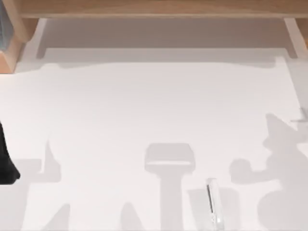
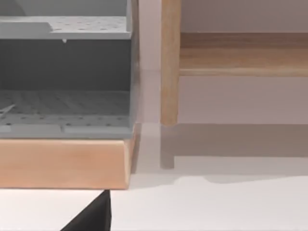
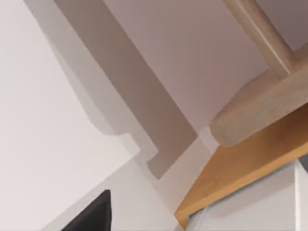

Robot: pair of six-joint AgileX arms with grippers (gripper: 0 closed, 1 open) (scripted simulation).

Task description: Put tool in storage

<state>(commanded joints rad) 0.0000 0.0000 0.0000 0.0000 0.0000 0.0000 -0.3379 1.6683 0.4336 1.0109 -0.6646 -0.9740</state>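
The tool (image 1: 212, 201) lies flat on the table (image 1: 144, 110) by its near edge, right of centre, touching nothing else. Its long axis runs near-to-far, rounded tip toward the near edge. Left arm (image 1: 6, 161) is parked at the left edge.

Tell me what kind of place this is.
Probably a simulated workshop bench: a plain white table framed by a pale wooden shelf unit, a grey perforated storage rack at its left, and one thin silvery tool lying near the front edge.
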